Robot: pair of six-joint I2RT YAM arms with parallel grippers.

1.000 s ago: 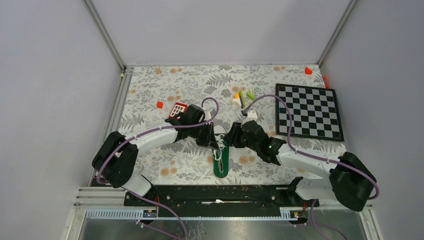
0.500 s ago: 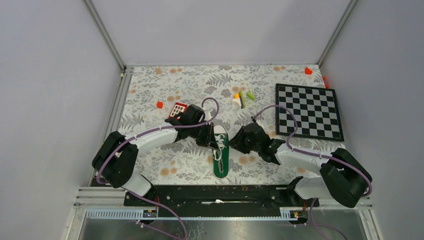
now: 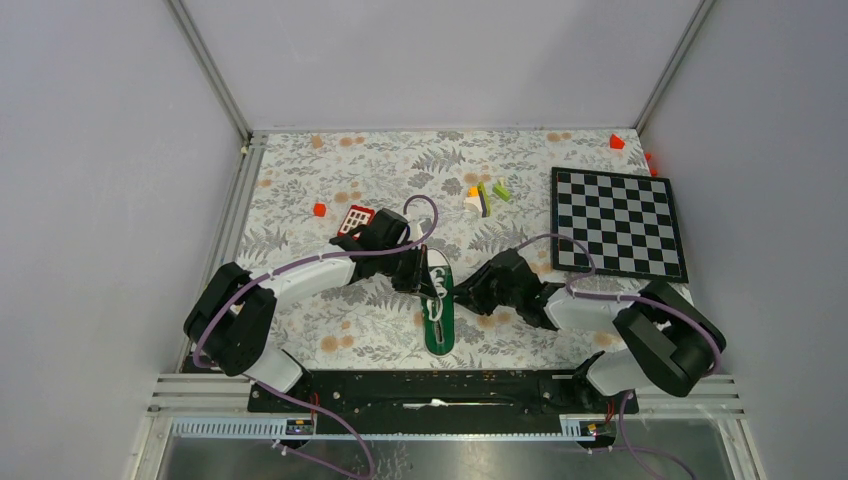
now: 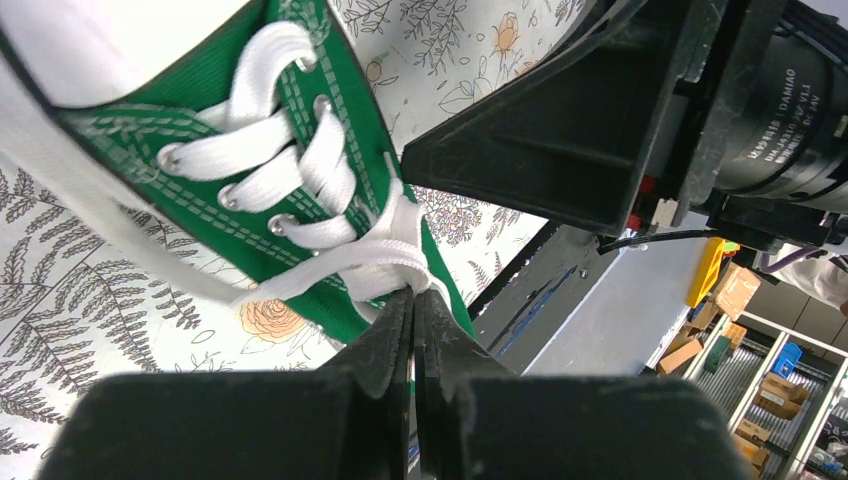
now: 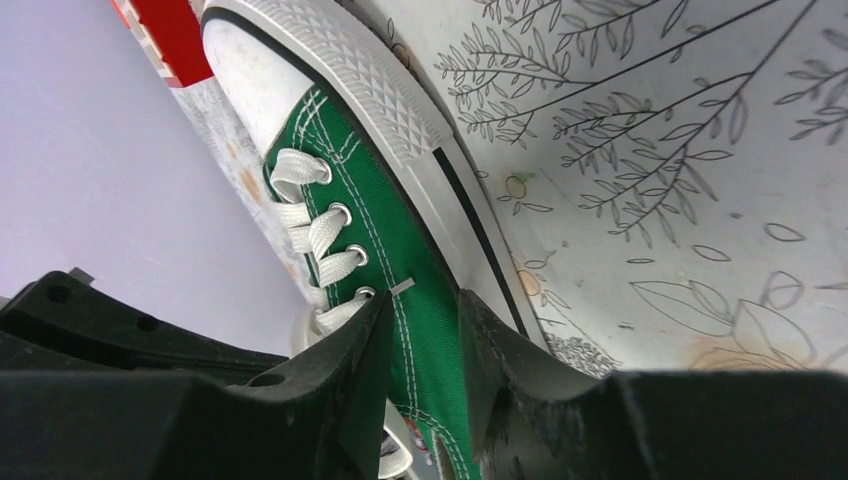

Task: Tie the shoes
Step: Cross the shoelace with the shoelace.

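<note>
The green sneaker (image 3: 439,312) lies in the middle of the floral mat, with its white toe cap pointing away from the arm bases. My left gripper (image 3: 420,280) is at the shoe's left side. In the left wrist view it (image 4: 412,293) is shut on a white lace (image 4: 372,262) just below the crossed lacing. My right gripper (image 3: 463,299) is at the shoe's right side. In the right wrist view its fingers (image 5: 425,300) straddle the shoe's green side wall (image 5: 430,335) beside the eyelets and close on it.
A red-and-white keypad block (image 3: 356,218) lies behind the left wrist. A chessboard (image 3: 620,222) lies at the right. Small coloured blocks (image 3: 485,195) and red pieces (image 3: 319,209) are scattered on the mat. The black rail (image 3: 440,385) runs along the near edge.
My right gripper drew back from the laces, swung lower and came in at the shoe's right side. The shoe's toe shifted slightly left. The left arm has stayed put.
</note>
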